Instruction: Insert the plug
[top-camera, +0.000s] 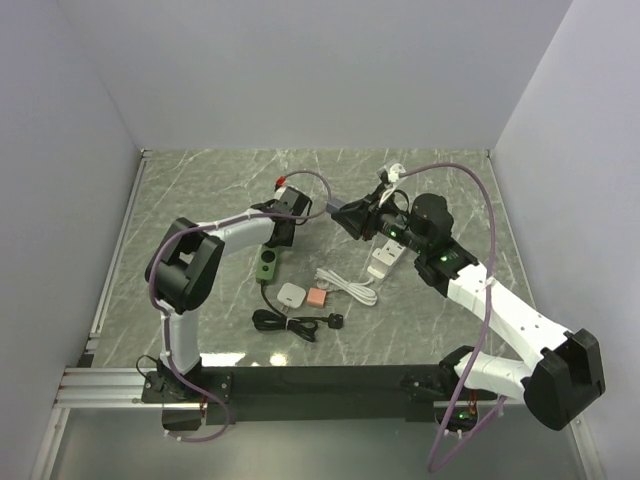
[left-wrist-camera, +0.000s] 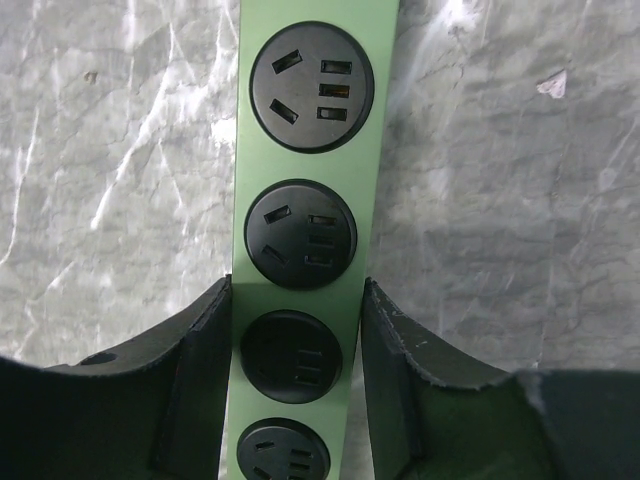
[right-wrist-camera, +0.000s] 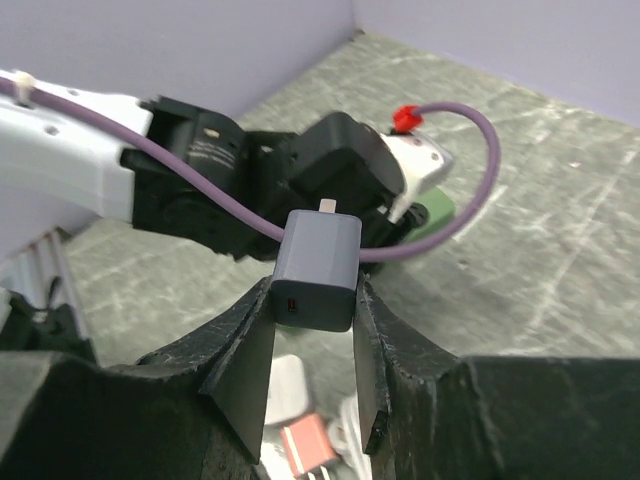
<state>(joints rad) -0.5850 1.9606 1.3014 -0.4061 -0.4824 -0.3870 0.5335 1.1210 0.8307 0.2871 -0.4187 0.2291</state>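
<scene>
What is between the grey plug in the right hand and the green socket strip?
The left arm's black wrist and its purple cable sit in front of the grey plug, hiding most of the green strip, which the left hand grips. The strip's free sockets themselves are uncovered.

The left wrist (right-wrist-camera: 335, 160) and purple cable (right-wrist-camera: 478, 190) stand between the grey plug (right-wrist-camera: 318, 262) and the uncovered sockets (left-wrist-camera: 311, 87) of the green strip (left-wrist-camera: 305, 165).

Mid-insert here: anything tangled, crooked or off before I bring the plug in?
Nothing is damaged or spilled. One oddity: the left arm's purple cable loops close behind the grey plug held by the right gripper, so it might snag. The green power strip lies straight in the left gripper.
</scene>
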